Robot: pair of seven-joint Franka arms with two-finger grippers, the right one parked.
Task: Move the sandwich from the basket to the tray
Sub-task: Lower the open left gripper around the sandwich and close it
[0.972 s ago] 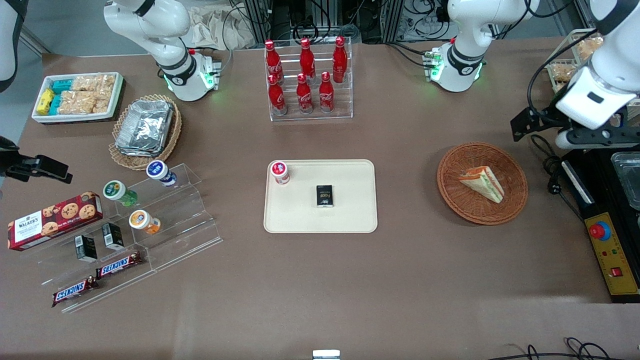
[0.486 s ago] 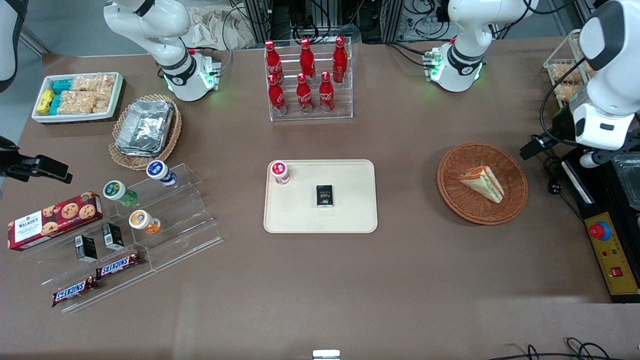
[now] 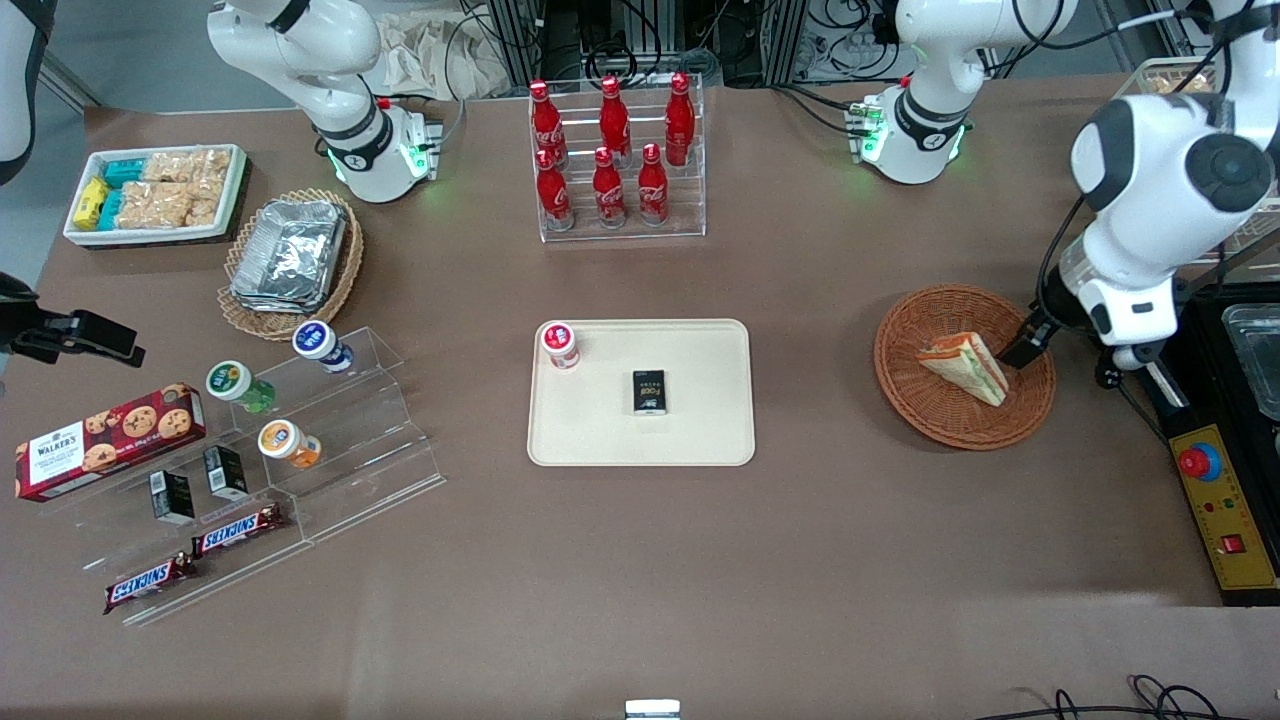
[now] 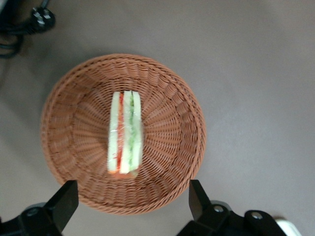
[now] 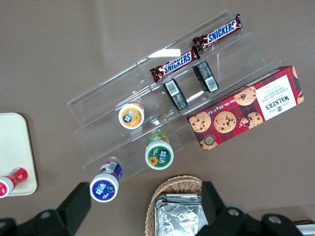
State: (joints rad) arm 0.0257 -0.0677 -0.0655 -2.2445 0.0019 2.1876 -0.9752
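The sandwich (image 3: 965, 365) lies in the reddish-brown basket (image 3: 930, 412) toward the working arm's end of the table. My left gripper (image 3: 1025, 345) hangs above the basket's rim on that same end. In the left wrist view the sandwich (image 4: 125, 135) stands on edge in the middle of the basket (image 4: 167, 123), showing its red and green filling. The gripper (image 4: 130, 201) is open, its two black fingers (image 4: 64, 204) spread wide above the basket's rim with nothing between them. The cream tray (image 3: 700, 410) lies mid-table and carries a red-capped bottle (image 3: 560, 344) and a small black box (image 3: 650, 391).
A rack of red cola bottles (image 3: 613, 160) stands farther from the camera than the tray. A yellow control box (image 3: 1225, 505) and cables lie beside the basket at the table's end. An acrylic snack stand (image 3: 300, 440), a foil-filled pale basket (image 3: 290, 258) and a white bin (image 3: 155, 192) sit toward the parked arm's end.
The left arm has swung in from the table's end and come down over the basket. Its gripper now hangs above the basket's rim. Sandwich, basket and tray have not moved.
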